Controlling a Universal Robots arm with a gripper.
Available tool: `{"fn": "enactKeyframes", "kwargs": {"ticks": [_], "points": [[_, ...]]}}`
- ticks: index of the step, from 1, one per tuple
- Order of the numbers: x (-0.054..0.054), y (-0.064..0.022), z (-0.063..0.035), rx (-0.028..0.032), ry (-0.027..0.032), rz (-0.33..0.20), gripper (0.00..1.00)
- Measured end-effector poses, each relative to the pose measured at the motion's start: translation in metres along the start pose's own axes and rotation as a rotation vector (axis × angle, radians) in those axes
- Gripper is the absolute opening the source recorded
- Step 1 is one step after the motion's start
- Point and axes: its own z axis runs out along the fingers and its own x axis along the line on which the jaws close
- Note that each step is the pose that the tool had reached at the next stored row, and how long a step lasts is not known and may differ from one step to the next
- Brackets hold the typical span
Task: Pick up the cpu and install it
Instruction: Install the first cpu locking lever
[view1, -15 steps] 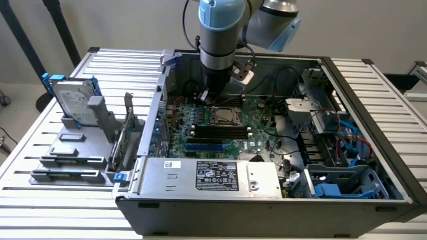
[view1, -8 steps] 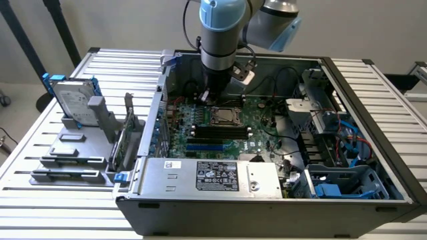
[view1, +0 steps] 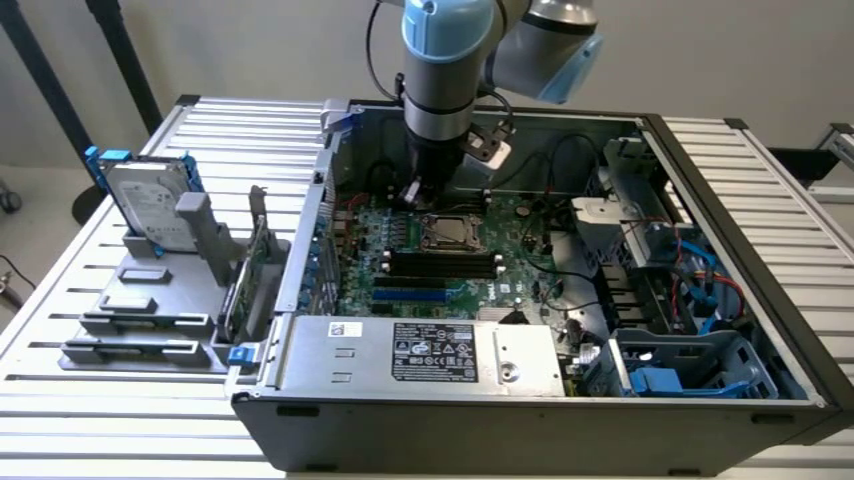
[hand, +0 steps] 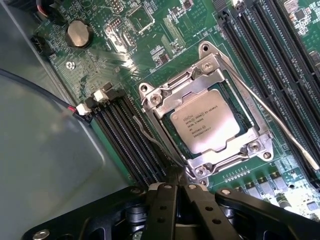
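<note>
The cpu is a silvery square chip with printed text, lying flat in the motherboard socket with the metal socket frame shut around its edges. In the exterior view the cpu sits mid-board inside the open computer case. My gripper is shut, its black fingers pressed together with nothing visible between them, tips right beside the socket's corner and the thin wire lever. In the exterior view, the gripper hangs low over the board just beyond the socket.
Black memory slots run along both sides of the socket. A coin battery sits further off. The case wall, power supply and cables hem the board in. A hard drive stands on a grey rack outside.
</note>
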Motion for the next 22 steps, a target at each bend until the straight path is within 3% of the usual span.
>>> {"fn": "enactKeyframes", "kwargs": {"ticks": [8, 22], "points": [[0.0032, 0.0015, 0.0019, -0.0067, -0.0109, 0.000, 0.11], [0.0077, 0.0049, 0.0028, -0.0098, -0.0163, 0.000, 0.11]]}}
